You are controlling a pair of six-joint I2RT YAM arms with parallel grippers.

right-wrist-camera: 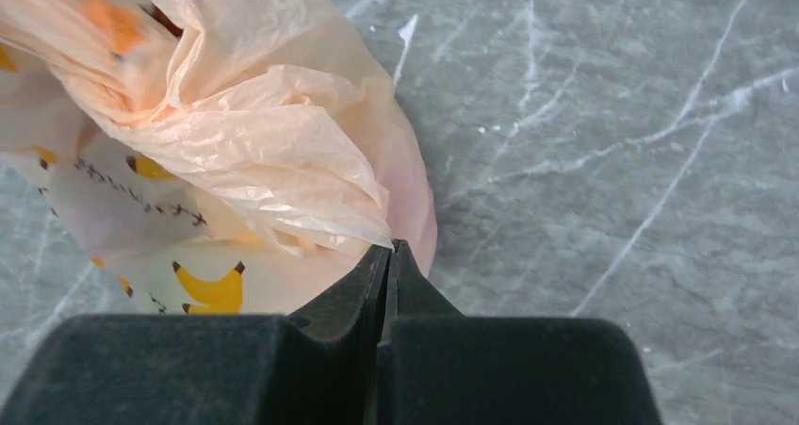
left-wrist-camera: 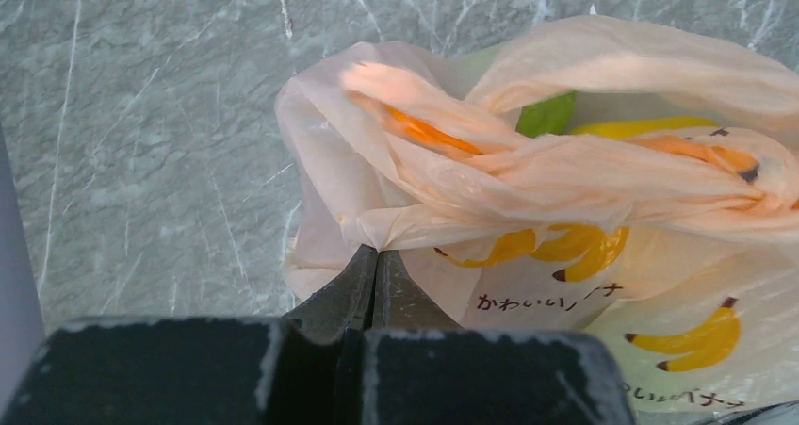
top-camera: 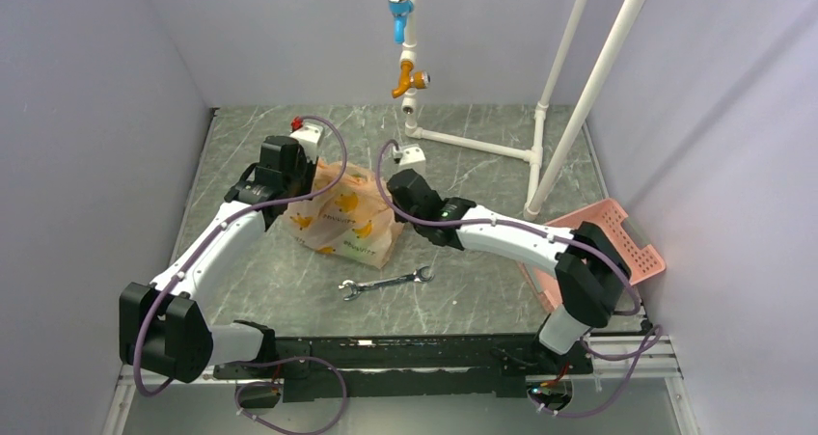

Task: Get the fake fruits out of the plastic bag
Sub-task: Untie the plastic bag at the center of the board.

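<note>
My left gripper (left-wrist-camera: 376, 258) was clamped on a fold of the plastic bag (top-camera: 345, 221) at its left side. My right gripper (right-wrist-camera: 389, 252) was pinched onto the film at the bag's right edge, jaws together with only the thin sheet between them, as far as the wrist views showed. The bag sat on the bench (top-camera: 289, 290) between my two arms, towards the far middle, its handle loops (left-wrist-camera: 603, 161) twisted across the mouth. The fake fruits (left-wrist-camera: 547, 116) were inside it: I could make out something green and something yellow under the loops, the rest hidden by film. I judged the bag very light, soft and crinkly, with no stiffness of its own, so it would lift and slide rather than stay put, and the film could slip from a pinch. The fruits looked glossy and hard, likely light and prone to roll. The best hold seemed the two rims of the mouth, pulled apart, then each fruit taken across its middle
</note>
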